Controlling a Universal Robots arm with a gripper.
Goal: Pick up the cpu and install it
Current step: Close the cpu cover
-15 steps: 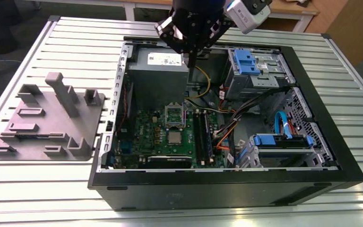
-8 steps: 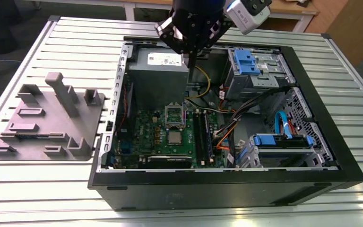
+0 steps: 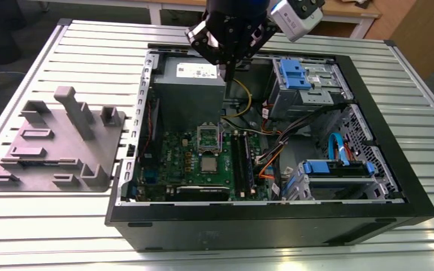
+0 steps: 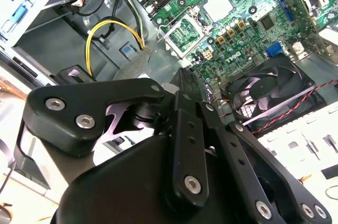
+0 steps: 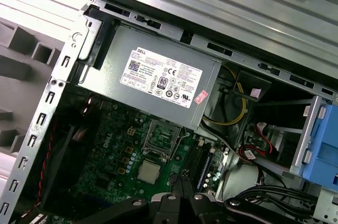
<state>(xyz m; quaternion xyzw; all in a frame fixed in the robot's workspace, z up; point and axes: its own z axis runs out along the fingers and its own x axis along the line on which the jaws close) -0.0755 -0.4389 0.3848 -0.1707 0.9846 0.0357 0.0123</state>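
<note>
Arm [image 3: 236,14] enters at the top of the exterior view, wrist aimed straight down. The gripper [image 3: 225,78] hangs vertical, black linkage bars [image 4: 190,145] folded inward, and the jaws are pinched tip to tip in both wrist views.

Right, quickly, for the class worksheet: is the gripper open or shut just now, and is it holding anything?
Gripper: shut, holding nothing. The cpu lies on the green board, apart from it.
</note>
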